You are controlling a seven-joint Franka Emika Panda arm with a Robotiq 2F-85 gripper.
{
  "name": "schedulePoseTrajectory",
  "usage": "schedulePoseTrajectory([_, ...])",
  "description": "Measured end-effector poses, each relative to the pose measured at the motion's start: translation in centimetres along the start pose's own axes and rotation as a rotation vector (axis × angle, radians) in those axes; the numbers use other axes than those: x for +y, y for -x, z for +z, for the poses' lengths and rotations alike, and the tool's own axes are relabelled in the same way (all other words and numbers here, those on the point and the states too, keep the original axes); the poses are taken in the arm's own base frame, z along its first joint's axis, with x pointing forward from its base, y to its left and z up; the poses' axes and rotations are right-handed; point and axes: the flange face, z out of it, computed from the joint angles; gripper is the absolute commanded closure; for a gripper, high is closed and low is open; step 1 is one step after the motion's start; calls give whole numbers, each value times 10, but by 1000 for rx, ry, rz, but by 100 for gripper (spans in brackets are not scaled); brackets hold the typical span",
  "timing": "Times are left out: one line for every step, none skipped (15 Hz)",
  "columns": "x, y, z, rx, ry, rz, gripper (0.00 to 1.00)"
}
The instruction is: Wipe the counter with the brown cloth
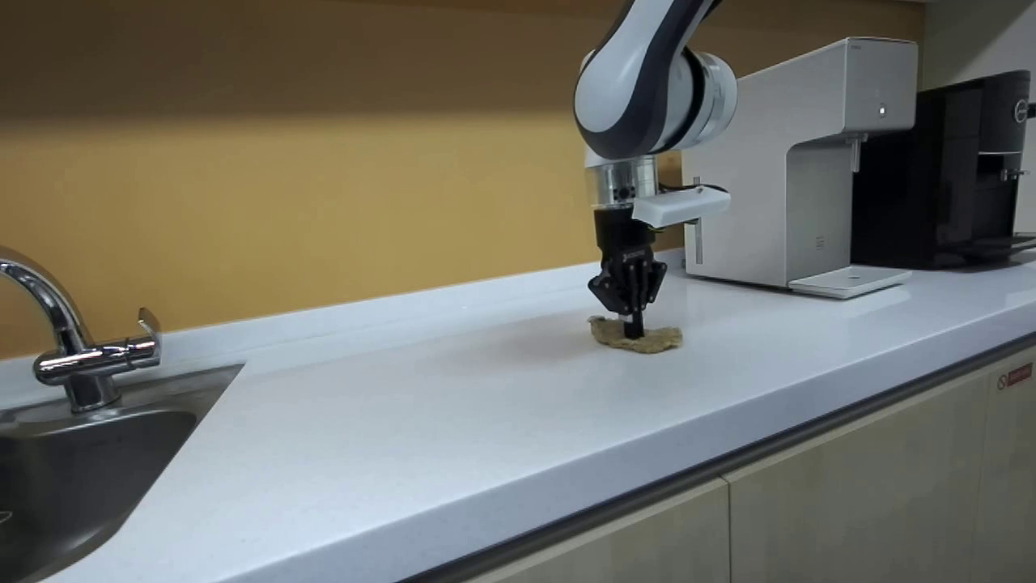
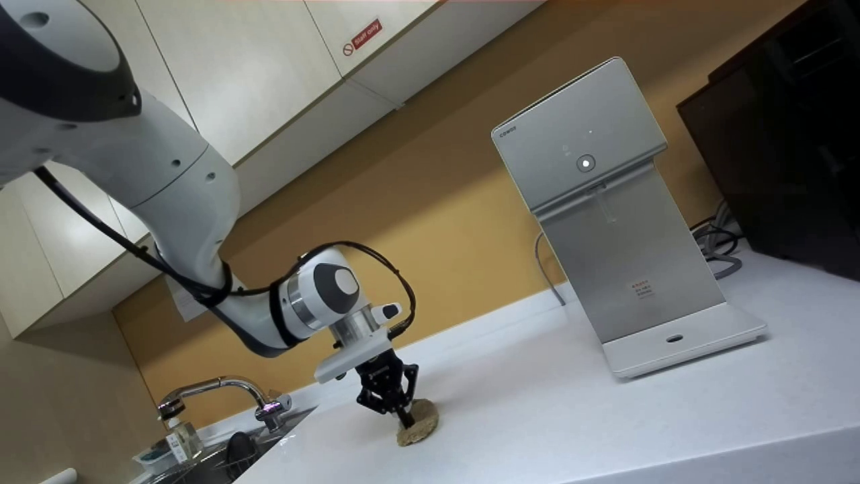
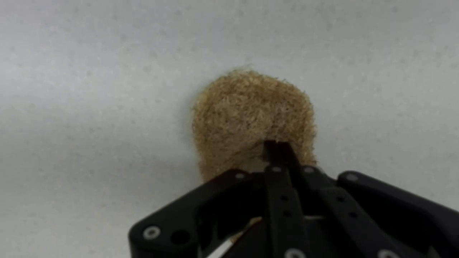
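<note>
**Brown fuzzy cloth under my black two-finger gripper**

I have the jaws narrow, nearly together, aimed down, tips touching the cloth around its middle; whether a fold is pinched between them, I can't tell from here. Cloth lies on the glossy white speckled counter, between the stainless-steel sink and the boxy silver-grey dispenser, well apart from both. Long axis: up-down in my wrist view, rounded end toward the top, lower part mostly hidden behind the gripper. In an exterior view the cloth reads left to right, right end a bit lower. In an exterior view the cloth slants lower left to upper right, outline roundish. Can't pin its exact angle to the counter's edge.
</note>
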Motion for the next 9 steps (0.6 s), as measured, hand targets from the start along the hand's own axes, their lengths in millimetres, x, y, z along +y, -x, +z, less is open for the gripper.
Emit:
schedulePoseTrajectory([5, 1, 1, -2, 12, 12, 100])
schedulePoseTrajectory([12, 3, 2, -6, 26, 29, 100])
schedulePoseTrajectory([21, 4, 3, -8, 41, 48, 100])
schedulePoseTrajectory([33, 7, 4, -11, 57, 74, 100])
schedulePoseTrajectory([46, 11, 4, -16, 71, 103, 100])
schedulePoseTrajectory([59, 16, 5, -21, 84, 132, 100])
schedulePoseTrajectory([71, 21, 6, -28, 90, 160, 100])
schedulePoseTrajectory([81, 26, 6, -36, 91, 180, 100])
schedulePoseTrajectory([87, 30, 7, -46, 90, 194, 100])
